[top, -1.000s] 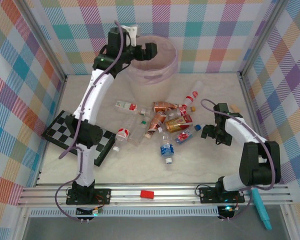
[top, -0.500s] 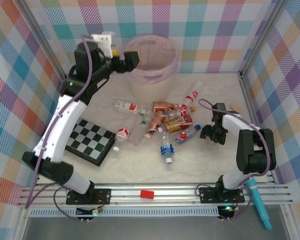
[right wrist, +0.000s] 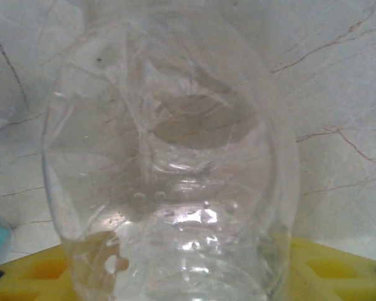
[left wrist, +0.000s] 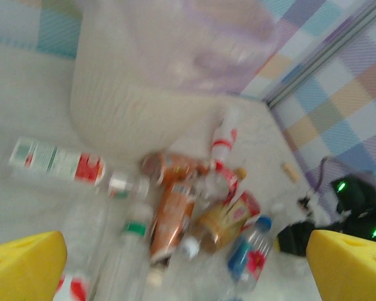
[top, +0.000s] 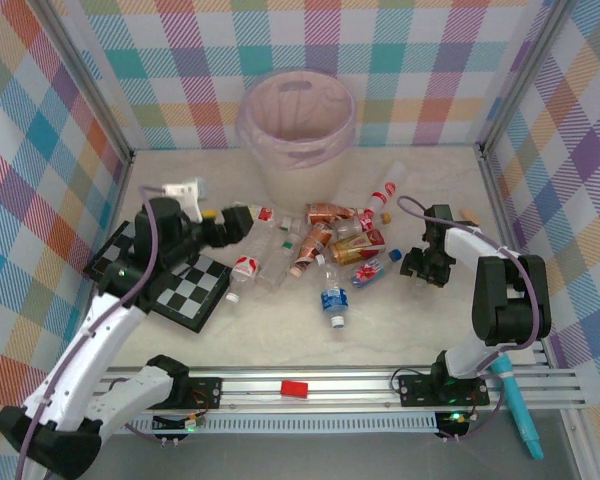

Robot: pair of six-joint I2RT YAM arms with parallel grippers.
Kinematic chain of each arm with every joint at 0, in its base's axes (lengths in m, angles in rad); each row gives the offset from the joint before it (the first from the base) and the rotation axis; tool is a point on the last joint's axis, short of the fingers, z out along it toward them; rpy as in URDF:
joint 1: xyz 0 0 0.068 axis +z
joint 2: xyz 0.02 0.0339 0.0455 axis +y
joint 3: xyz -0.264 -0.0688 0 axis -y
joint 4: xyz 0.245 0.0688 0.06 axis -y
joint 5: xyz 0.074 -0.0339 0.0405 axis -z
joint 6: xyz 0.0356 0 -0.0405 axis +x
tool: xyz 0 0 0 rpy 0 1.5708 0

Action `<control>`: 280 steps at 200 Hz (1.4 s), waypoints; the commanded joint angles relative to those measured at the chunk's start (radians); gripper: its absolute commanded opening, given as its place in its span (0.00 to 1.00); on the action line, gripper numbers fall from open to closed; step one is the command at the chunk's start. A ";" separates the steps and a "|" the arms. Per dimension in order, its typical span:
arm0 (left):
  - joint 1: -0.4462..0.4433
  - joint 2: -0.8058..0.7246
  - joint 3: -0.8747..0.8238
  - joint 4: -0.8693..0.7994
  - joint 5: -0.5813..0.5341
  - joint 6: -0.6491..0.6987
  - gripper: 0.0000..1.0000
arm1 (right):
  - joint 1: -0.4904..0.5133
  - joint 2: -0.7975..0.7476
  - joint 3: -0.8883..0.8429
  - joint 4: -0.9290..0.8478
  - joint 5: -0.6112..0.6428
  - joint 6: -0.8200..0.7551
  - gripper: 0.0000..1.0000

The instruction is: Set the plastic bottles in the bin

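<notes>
Right fingers [right wrist: 344,273] astride clear plastic bottle [right wrist: 169,169]

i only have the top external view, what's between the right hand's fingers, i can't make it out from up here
Observer: The right wrist view has a clear bottle sitting between the right hand's yellow fingers. I cannot tell whether they are pressing on it.
Operator: is it whole or crushed
Observer: Its wall is dented and creased, with the marbled table behind it.
Operator: and the other arm, holding anything
Observer: No. In the left wrist view the left hand is open, nothing between its fingertips, and it faces the bin.
</notes>
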 commanded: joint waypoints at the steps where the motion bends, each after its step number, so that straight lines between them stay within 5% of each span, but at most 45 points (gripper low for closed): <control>1: -0.051 -0.063 -0.136 -0.063 -0.073 -0.084 0.97 | -0.005 0.017 0.014 0.007 -0.029 -0.009 0.56; 48: -0.104 -0.190 -0.350 0.014 -0.243 -0.143 0.95 | -0.005 -0.034 0.009 -0.032 -0.025 0.004 0.49; 128: -0.117 -0.058 -0.433 0.176 -0.155 -0.172 0.95 | -0.006 -0.210 0.052 -0.182 -0.024 -0.007 0.44; 211: -0.194 0.057 -0.439 0.168 -0.172 -0.142 0.94 | -0.004 -0.398 0.338 -0.354 -0.264 -0.038 0.43; 280: -0.227 0.134 -0.403 0.165 -0.158 -0.114 0.94 | 0.041 -0.294 0.657 -0.344 -0.446 -0.056 0.43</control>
